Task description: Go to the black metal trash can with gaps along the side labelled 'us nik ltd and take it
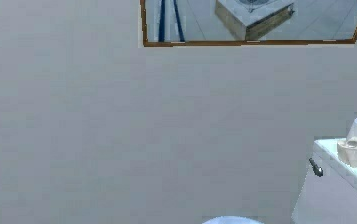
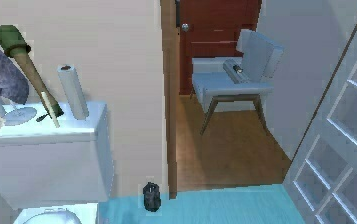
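Facing wall [image 1: 106, 120]: looking straight at plain grey, with a wood-framed mirror [image 1: 254, 20] running along the forward view's top.
Toilet tank [image 1: 336, 198]: standing at the forward view's lower right, carrying two paper rolls [image 1: 354, 150]; appearing again at the arm side view's left, with a tall paper roll [image 2: 72, 92] and a green-headed, wooden-handled tool [image 2: 31, 68] slanting above its lid.
Trash can: judging the small dark upright thing [image 2: 151, 196] to be it, though it is too small for making out gaps or a label; standing on the floor at the foot of the door frame [image 2: 169, 100], at the edge of a teal surface [image 2: 226, 208], whether touching or just beside being unclear.
Doorway: opening past the frame onto a wooden floor [image 2: 231, 140] with a pale blue armchair [image 2: 236, 75], well apart from the dark thing.
Can to gripper: lying low in the arm side view, just left of its middle, seemingly some way off on the reaching side; long axis appearing upright.
Arm: pose not being judged from these pictures.
Gripper: state not being tellable here; avoiding any guess.
Coming move: probably needing a small base shift to line the arm up with the dark thing, then lowering almost to the floor before extending.
Door frame and tank: crowding the reach on either side, so risking a knock.
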